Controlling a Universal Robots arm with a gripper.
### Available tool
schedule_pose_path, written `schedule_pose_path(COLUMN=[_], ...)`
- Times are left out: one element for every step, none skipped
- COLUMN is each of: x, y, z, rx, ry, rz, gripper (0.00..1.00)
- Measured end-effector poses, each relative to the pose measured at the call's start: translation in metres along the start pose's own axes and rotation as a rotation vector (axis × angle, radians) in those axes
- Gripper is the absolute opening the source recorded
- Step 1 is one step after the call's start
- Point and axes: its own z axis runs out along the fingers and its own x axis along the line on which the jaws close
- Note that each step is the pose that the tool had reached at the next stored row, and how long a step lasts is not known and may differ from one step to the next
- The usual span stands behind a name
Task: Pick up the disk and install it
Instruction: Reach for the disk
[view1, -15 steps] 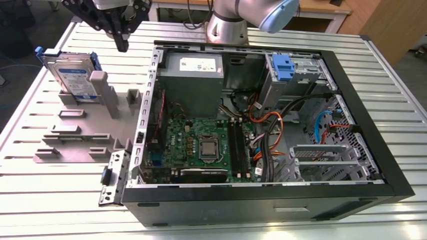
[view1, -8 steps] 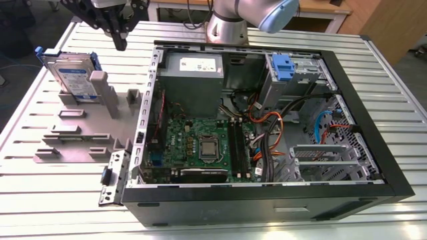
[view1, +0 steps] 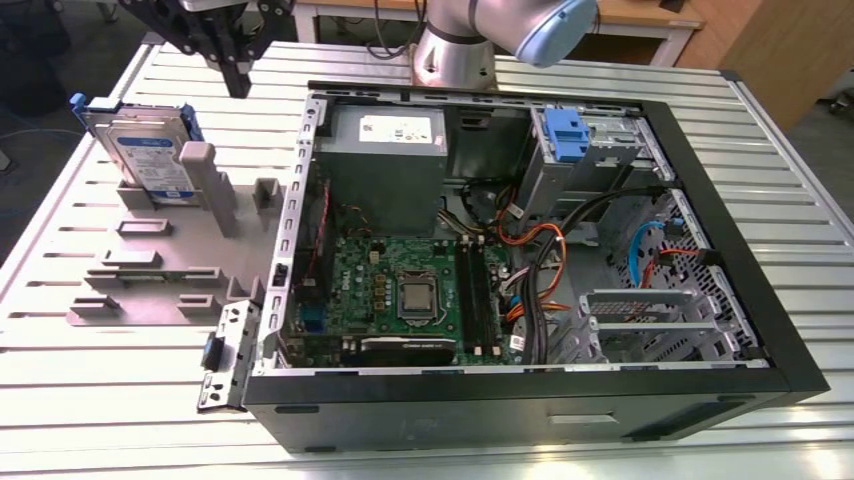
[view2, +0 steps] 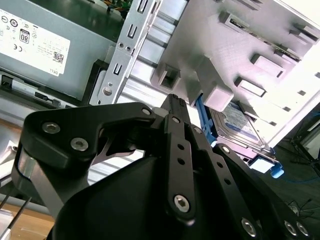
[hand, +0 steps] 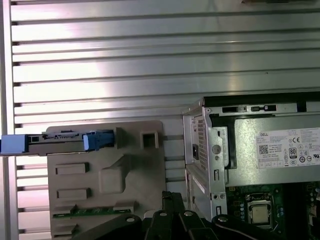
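Exterior view: the disk (view1: 140, 152), a flat silver-metal rectangle with a blue-and-white label and blue plastic rails along its edges, stands on edge in a slot of a grey moulded plastic fixture (view1: 160, 270). A blunt grey post of the fixture rises just in front of its labelled face. The fixture is a flat plate carrying several raised rectangular blocks and slots. It lies on the bench (view1: 120, 400), whose top is ribbed aluminium slats with a dull sheen.

The black pincer (view1: 240, 88) hangs above the disk, a little toward the exterior view's right, clear of it and of the fixture. Its fingers are drawn together and hold nothing.

In the second wrist view the pincer (view2: 172, 100) shows as bolted black linkages narrowing to a closed tip, with the disk (view2: 240, 125) beyond it, its label partly behind the fixture (view2: 240, 40). In the first wrist view the disk (hand: 55, 144) appears edge-on as a thin dark bar capped with blue. It sits at the far edge of the fixture (hand: 105, 185), with the pincer (hand: 172, 196) near the opposite edge.

Beside the fixture, toward the exterior view's right, an open black computer case (view1: 534, 400) lies on its side. It holds a grey power-supply box (view1: 387, 150) with a white sticker, a green motherboard (view1: 400, 270), orange cables (view1: 547, 240) and a blue plastic bracket (view1: 565, 135) in the perforated metal drive bay.
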Motion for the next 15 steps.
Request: schedule_pose_path(x=[0.0006, 0.0011, 0.0017, 0.0026, 0.0034, 0.004, 0.0044, 0.005, 0.0056, 0.0062, 0.0069, 0.0075, 0.0083, 0.0089, 0.0094], y=[0.0002, 0.0004, 0.0007, 0.0009, 0.001, 0.0013, 0.0015, 0.0017, 0.0019, 0.0021, 0.0022, 0.0024, 0.0026, 0.0027, 0.0029], z=[0.0, 0.0001, 0.0001, 0.0001, 0.0001, 0.0001, 0.0002, 0.0002, 0.0004, 0.0004, 0.0004, 0.0005, 0.0005, 0.0006, 0.0007], rx=[-0.0001, -0.0001, -0.0001, -0.0001, -0.0001, -0.0001, 0.0, -0.0001, -0.0001, -0.0001, -0.0001, -0.0001, -0.0001, 0.0, -0.0001], ry=[-0.0001, 0.0, -0.0001, -0.0001, -0.0001, -0.0001, 0.0, 0.0, 0.0, 0.0001, 0.0001, 0.0, 0.0001, 0.0001, 0.0001], rz=[0.0, 0.0, 0.0, 0.0, 0.0, 0.0, 0.0, 0.0, 0.0, 0.0, 0.0, 0.0, 0.0, 0.0, 0.0], gripper=[0.11, 0.11, 0.11, 0.11, 0.11, 0.11, 0.11, 0.11, 0.11, 0.11, 0.11, 0.11, 0.11, 0.11, 0.11])
